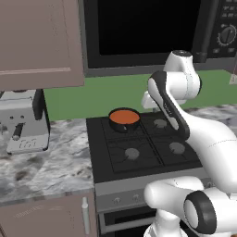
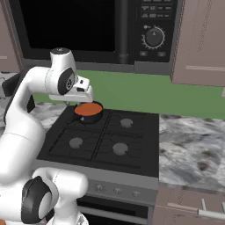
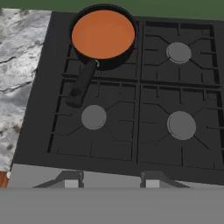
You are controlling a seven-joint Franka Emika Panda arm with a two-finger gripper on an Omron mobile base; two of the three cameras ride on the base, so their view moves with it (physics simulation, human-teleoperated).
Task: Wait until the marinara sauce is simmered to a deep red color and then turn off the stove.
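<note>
The little black pot sits on the far left burner of the stove so the marinara sauce, bright orange, can cook, while the arm waits above with open, empty jaws.

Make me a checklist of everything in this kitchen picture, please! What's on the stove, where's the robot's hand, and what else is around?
Surface: grey marbled counter on both sides of the stove.
Job's things: black stove with four burners; small black pot on the back left burner, handle pointing toward the front; marinara sauce in it looks orange-red, not deep red yet.
Knobs: small ones on the grey front panel.
Clutter: coffee machine on the counter left of the stove.
Gripper: gripper open, holding nothing, held above the stove's front edge.
Cables: nothing seen.
Surroundings: black microwave with a dial above the stove, green wall, brownish cabinets.
</note>
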